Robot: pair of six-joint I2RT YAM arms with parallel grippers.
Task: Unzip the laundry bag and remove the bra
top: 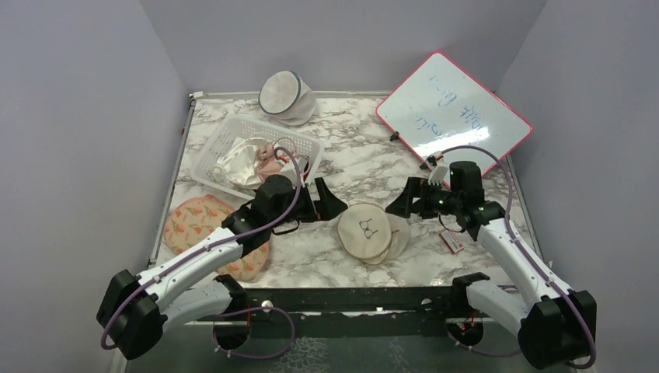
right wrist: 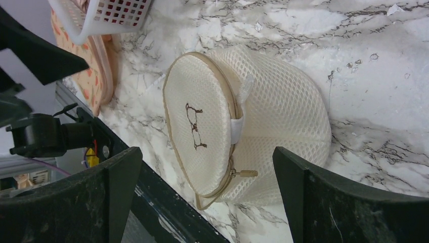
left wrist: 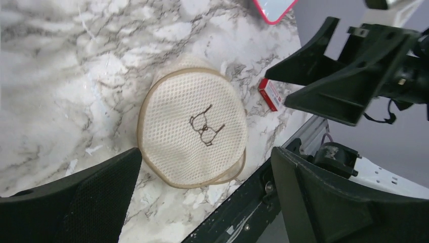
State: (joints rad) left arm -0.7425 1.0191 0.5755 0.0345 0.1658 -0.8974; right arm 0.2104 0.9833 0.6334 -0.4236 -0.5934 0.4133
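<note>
The laundry bag (top: 371, 231) is a round cream mesh dome lying on its side on the marble table near the front edge, with a small black bra drawing on its flat face. It also shows in the left wrist view (left wrist: 195, 134) and the right wrist view (right wrist: 238, 126). Its tan zip pull (right wrist: 246, 173) sits on the rim seam. The bra is hidden. My left gripper (top: 326, 205) (left wrist: 206, 162) is open and empty, just left of the bag. My right gripper (top: 398, 203) (right wrist: 207, 157) is open and empty, just right of it.
A white basket (top: 233, 128) with white and pinkish cloths stands behind the left gripper. A white mesh bag with a grey-blue rim (top: 286, 97) lies at the back, a whiteboard (top: 455, 113) at back right, a peach floral pouch (top: 203, 221) at front left, and a small red and white box by the right arm.
</note>
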